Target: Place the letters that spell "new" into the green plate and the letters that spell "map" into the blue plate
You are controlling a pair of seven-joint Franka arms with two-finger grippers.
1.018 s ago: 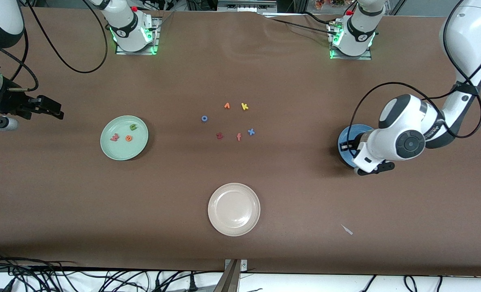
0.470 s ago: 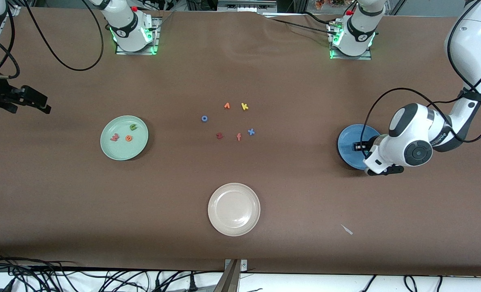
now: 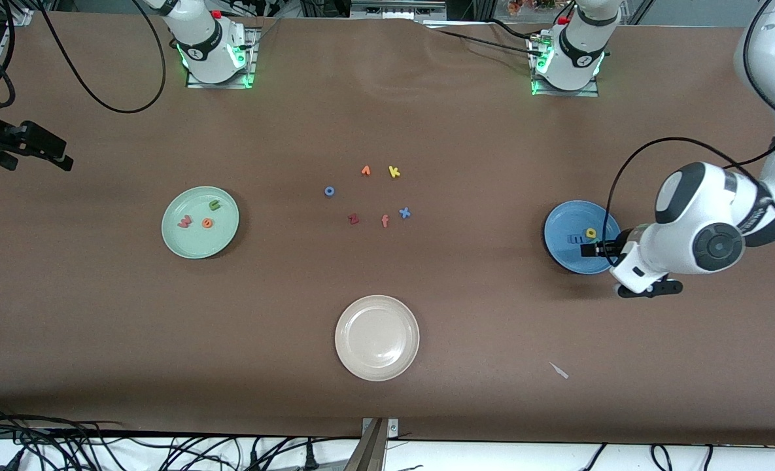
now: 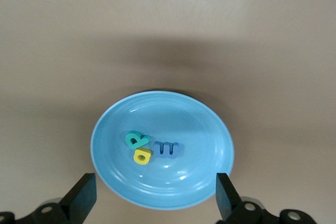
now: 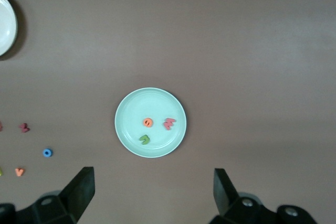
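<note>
Now the left gripper [image 4: 152, 203] has its fingers [image 4: 81, 195] spread wide and empty, hanging over the edge of the blue plate [image 3: 560, 226] at the left arm's end of the table. Inside that plate lie the blue "m" [image 4: 167, 149], the teal "p" [image 4: 136, 140] and the yellow "a" [image 4: 142, 156], the p and a touching, the m just beside them.

Right gripper [image 5: 152, 195] also has its fingers [image 5: 79, 190] spread, holding nothing, up in the air at the right arm's end of the table, well apart from the blue plate. The green plate [image 3: 188, 245] holds the olive "n" [image 3: 214, 205], orange "e" [image 3: 207, 223] and salmon "w" [image 3: 185, 222].

Between the two plates, five loose letters [image 3: 384, 221] and a blue ring [image 3: 329, 191] sit on the table [image 3: 465, 144]. A cream plate [image 3: 377, 337] lies nearer the front camera than the blue plate.
</note>
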